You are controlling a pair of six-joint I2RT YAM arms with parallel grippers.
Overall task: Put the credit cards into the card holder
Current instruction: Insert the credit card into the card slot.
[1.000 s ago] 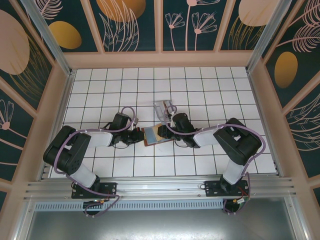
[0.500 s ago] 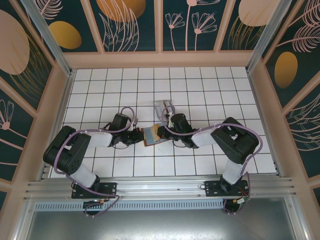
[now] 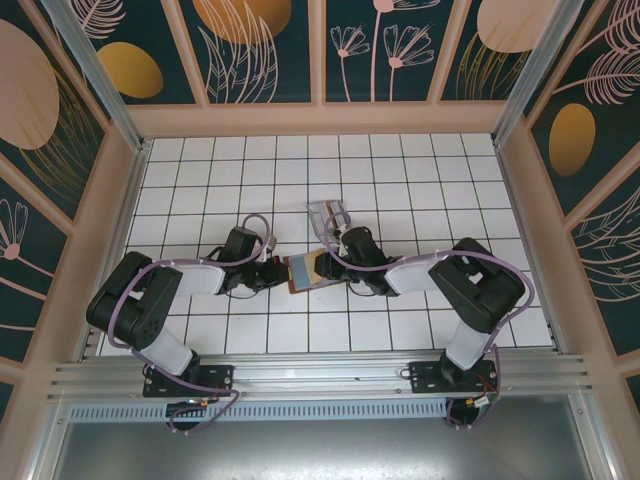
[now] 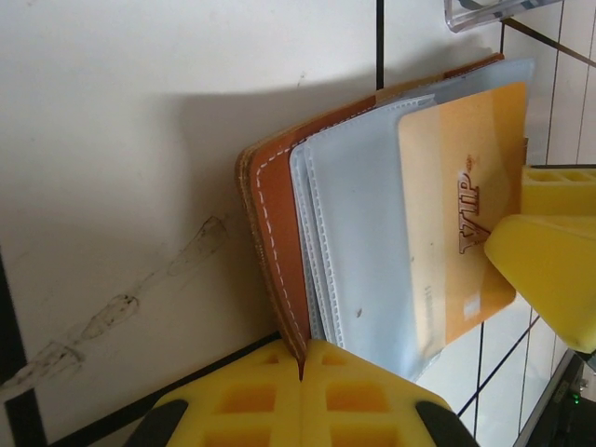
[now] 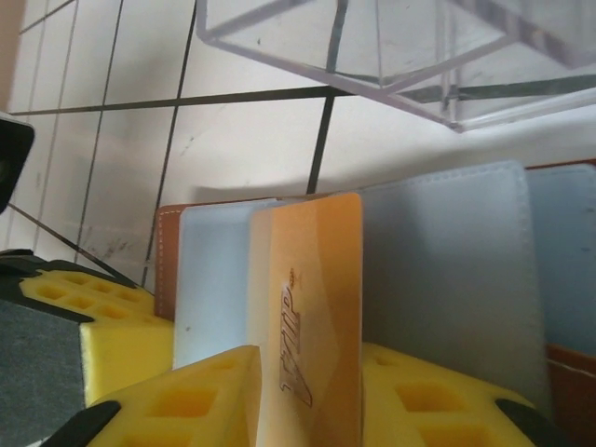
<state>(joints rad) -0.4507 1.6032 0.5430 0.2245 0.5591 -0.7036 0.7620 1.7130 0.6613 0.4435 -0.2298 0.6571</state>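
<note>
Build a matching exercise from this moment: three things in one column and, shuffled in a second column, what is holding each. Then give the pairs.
Column one:
1. gold VIP card
2. card holder
3. clear case

Column two:
A. held by neither gripper, sitting on the tiles beyond the other two
B. tucked in the card holder, between the open yellow pads of the right gripper
C. lying open, its leather edge clamped by the left gripper

Pairs: 1-B, 2-C, 3-A.
</note>
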